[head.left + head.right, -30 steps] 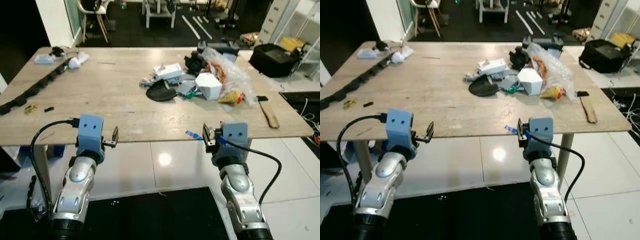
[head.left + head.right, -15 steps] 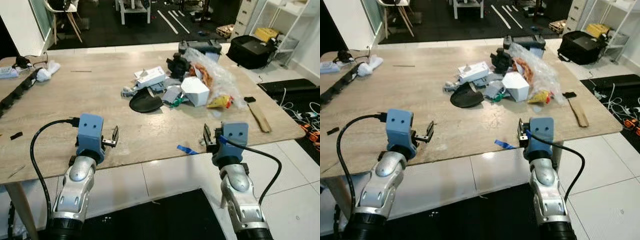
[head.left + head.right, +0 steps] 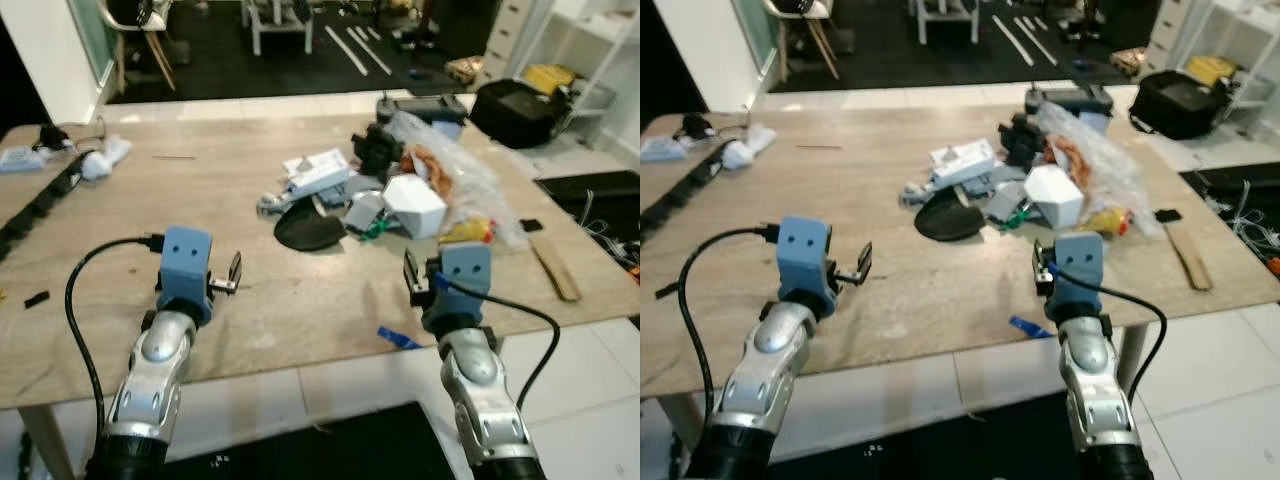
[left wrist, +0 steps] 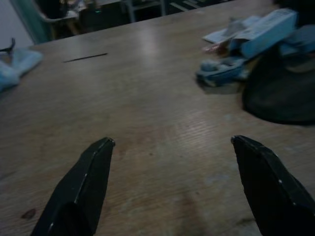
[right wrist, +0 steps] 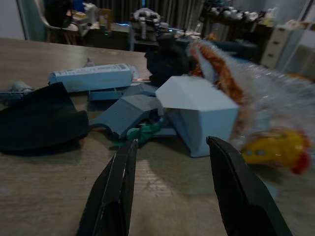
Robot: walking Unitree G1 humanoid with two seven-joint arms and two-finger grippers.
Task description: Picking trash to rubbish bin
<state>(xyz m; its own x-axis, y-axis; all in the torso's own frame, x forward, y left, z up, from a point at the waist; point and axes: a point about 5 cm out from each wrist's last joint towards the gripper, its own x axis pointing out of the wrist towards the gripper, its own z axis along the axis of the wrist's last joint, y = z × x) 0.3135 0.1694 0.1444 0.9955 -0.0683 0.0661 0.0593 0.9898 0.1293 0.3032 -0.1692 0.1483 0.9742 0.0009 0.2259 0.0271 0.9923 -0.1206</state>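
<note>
Table: we're at the near edge of the wooden table (image 3: 200, 200), both arms raised over it.
Trash pile: it sits toward the table's far right corner, ahead of our right arm and well apart from our left.
White carton (image 5: 194, 110): angular, at the near side of the pile; we judge it light, stiff and probably hollow, so a firm squeeze could crush it. Pinch across a folded edge.
Black dish (image 3: 308, 231): flat, at the pile's near left edge, looks thin and rigid. Take it by the rim.
Clear bag (image 3: 455, 165): crinkly film with orange and yellow contents, on the pile's right side; soft and slippery, likely to spill if lifted by the bottom. Gather the loose top.
Long white box (image 5: 90, 77): its long axis runs roughly along the table's length, one end aimed at the far right. Grip across its short width.
Blue scrap (image 3: 398, 338): lies alone at the near edge beside our right arm; flimsy, hard to pinch flat.
Right gripper (image 5: 170, 142): fingers apart, empty, aimed at the carton, short of the pile.
Left gripper (image 4: 172, 142): fingers wide apart, hovering over bare wood.
Bin: we can't spot one.
</note>
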